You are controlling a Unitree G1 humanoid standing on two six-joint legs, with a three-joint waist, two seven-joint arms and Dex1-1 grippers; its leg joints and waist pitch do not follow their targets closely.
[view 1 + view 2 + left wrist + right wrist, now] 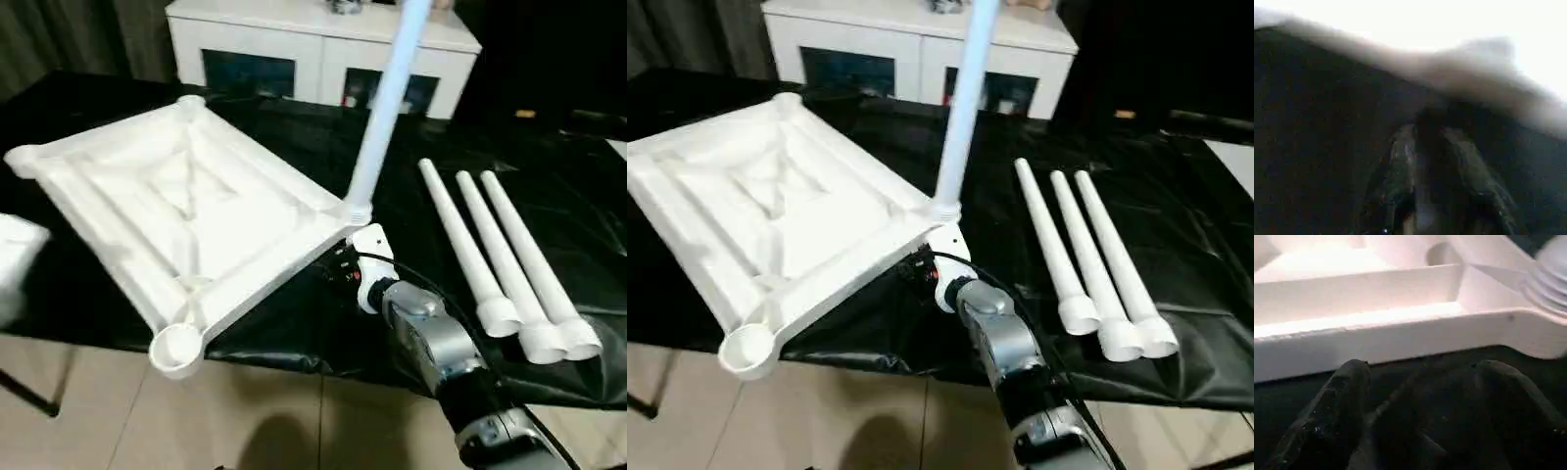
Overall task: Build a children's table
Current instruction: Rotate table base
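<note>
- Nearest, the silver right forearm (pixel 436 343) rises from the bottom edge, its lower part cut off by the frame.
- The right gripper (pixel 1418 382) sits just short of the tabletop's near rim, its two black fingers (pixel 1337 396) spread apart with nothing between them; whether they touch the rim cannot be told.
- The left gripper (pixel 1435 196) is a dark blur over the black cover, its fingers close together; what, if anything, they pinch cannot be made out.
- The white tabletop (pixel 186 211) lies underside up on the black-covered table (pixel 568 186), one corner socket (pixel 177 350) overhanging the near edge.
- One leg (pixel 387 108) stands in the right near corner socket, its top cut off.
- Three loose legs (pixel 505 255) lie side by side to the right.
- Farthest, a white cabinet (pixel 313 44), partly hidden by the standing leg.
</note>
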